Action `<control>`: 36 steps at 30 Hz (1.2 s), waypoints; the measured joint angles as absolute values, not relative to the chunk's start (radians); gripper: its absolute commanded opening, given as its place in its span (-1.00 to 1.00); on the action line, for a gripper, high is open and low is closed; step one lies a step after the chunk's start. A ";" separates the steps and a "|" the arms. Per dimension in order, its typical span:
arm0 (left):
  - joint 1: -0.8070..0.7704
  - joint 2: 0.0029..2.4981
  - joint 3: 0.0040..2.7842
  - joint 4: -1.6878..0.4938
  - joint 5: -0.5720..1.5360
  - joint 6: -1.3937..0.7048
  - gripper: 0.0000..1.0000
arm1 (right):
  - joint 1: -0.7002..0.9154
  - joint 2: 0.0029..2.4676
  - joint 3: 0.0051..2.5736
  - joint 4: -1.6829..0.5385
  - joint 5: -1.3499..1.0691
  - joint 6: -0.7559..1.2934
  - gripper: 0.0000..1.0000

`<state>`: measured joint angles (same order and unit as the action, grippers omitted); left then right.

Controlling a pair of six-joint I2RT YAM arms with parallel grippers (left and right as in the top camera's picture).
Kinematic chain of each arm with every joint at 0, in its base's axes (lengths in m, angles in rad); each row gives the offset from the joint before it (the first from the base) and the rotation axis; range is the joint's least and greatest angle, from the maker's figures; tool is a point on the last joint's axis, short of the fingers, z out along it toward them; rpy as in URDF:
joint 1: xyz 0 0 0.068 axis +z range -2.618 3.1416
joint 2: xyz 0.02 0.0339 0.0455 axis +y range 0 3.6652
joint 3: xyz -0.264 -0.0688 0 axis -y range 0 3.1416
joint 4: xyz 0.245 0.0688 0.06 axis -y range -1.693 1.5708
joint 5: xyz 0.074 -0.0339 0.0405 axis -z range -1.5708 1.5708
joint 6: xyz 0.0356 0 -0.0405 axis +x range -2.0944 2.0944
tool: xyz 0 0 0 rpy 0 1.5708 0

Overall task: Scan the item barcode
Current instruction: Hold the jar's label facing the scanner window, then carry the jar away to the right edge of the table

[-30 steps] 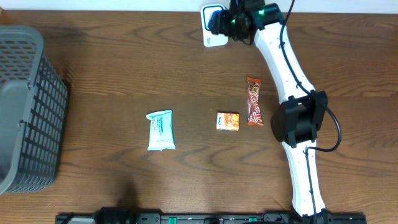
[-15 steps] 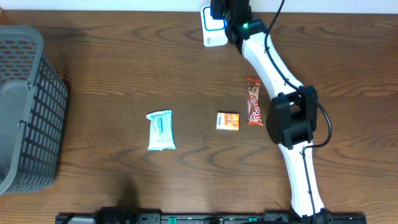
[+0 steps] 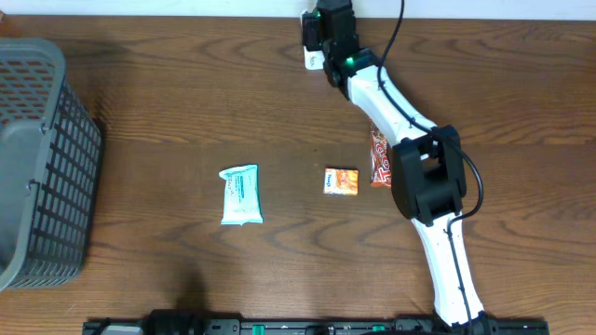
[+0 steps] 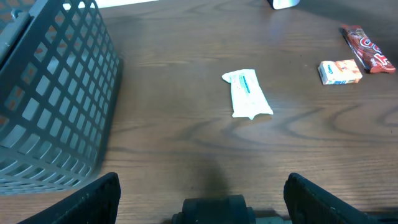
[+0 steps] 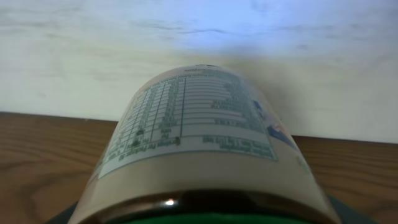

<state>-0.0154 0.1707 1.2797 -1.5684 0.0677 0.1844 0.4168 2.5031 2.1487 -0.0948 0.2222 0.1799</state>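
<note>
A bottle point(image 5: 199, 137) with a pale printed label and a green cap fills the right wrist view, label facing up, in front of a white wall. My right gripper point(image 3: 328, 33) is shut on it at the table's far edge, right over a white scanner point(image 3: 308, 59) that it mostly covers. The bottle's barcode is not visible. My left gripper point(image 4: 202, 199) stands open high over the near table edge, with nothing between its dark fingers point(image 4: 93, 199); it does not show in the overhead view.
A grey mesh basket point(image 3: 37, 158) stands at the left edge. A white-teal packet point(image 3: 240, 194), a small orange box point(image 3: 341, 180) and a red candy bar point(image 3: 380, 158) lie mid-table, the bar partly under my right arm.
My right gripper has swung left along the far edge with the bottle, from right of the white scanner to over it. The left gripper has not moved.
</note>
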 measured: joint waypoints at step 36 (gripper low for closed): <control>-0.015 0.171 1.280 -1.569 0.068 0.184 0.68 | 0.416 2.471 2.135 -0.293 0.305 0.170 -0.06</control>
